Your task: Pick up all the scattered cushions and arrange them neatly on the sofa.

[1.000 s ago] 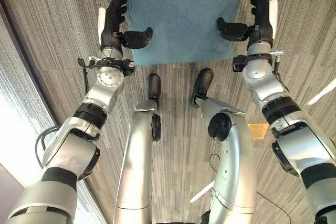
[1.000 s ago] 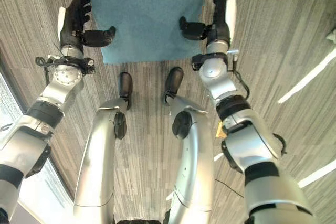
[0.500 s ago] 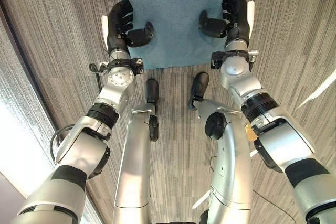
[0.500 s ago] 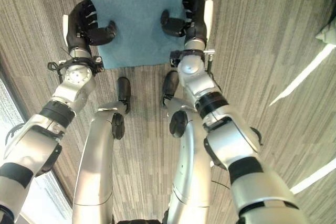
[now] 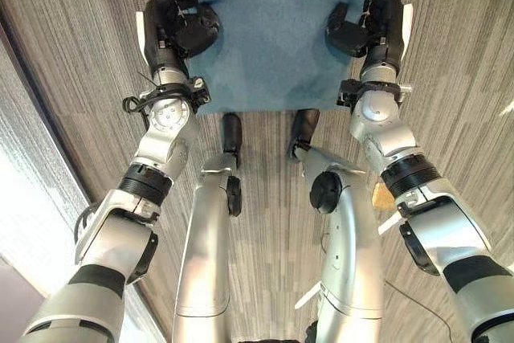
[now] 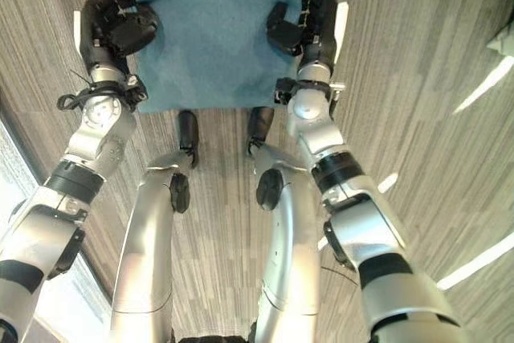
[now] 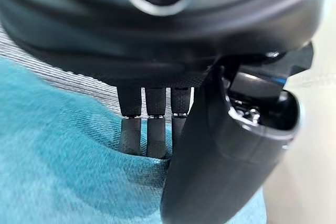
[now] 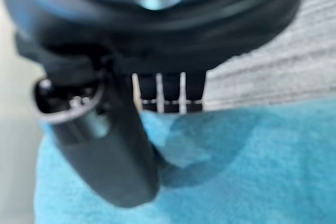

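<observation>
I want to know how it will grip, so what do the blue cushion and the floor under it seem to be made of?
The cushion looks like soft teal woven or brushed fabric: matte, slightly fuzzy, dimpling where the left hand and right hand close on its edges. The floor looks like low-pile carpet with grey-brown streaks, though it could be textured vinyl.

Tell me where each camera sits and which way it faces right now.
Left eye view: on the head, looking down at the teal cushion held above the floor; both arms, left hand and right hand at its sides.
Right eye view: beside it, same scene.
Left wrist view: on the left wrist, along its fingers pressing into the cushion's edge.
Right wrist view: same, on the right wrist.
All four share the cushion.
</observation>
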